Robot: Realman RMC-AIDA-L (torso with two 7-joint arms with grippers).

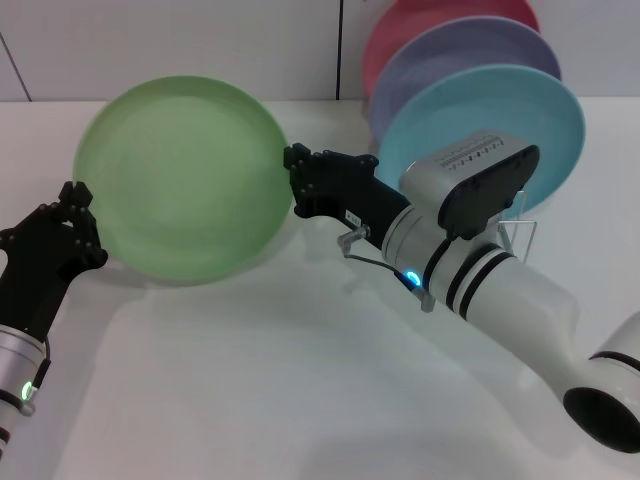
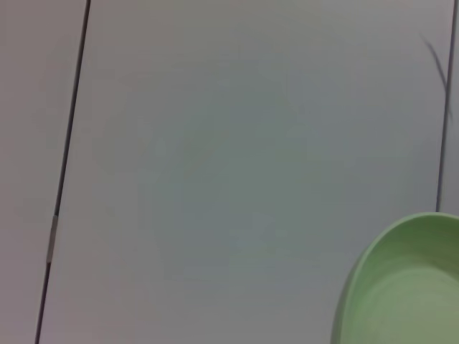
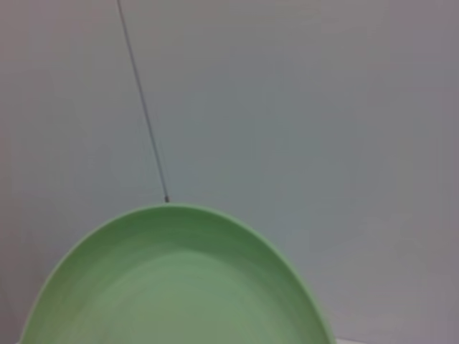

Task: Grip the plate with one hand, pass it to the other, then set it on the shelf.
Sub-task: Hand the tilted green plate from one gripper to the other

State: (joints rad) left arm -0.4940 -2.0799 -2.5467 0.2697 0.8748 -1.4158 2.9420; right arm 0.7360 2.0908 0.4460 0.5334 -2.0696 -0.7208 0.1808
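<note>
The light green plate (image 1: 185, 180) hangs tilted in the air above the white table, its face toward me. My right gripper (image 1: 296, 180), on the bulky white banded arm, is shut on the plate's right rim. My left gripper (image 1: 80, 222), on the slim black forearm, is at the plate's left rim. The plate fills the lower part of the right wrist view (image 3: 179, 287) and shows only in a corner of the left wrist view (image 2: 409, 287). The silver wire shelf (image 1: 522, 228) stands at the back right, mostly hidden behind my right arm.
A sky-blue plate (image 1: 430, 120), a lavender plate (image 1: 450, 55) and a red plate (image 1: 420, 20) stand upright in the shelf, one behind the other. The white table (image 1: 250, 380) stretches in front. A pale panelled wall is behind.
</note>
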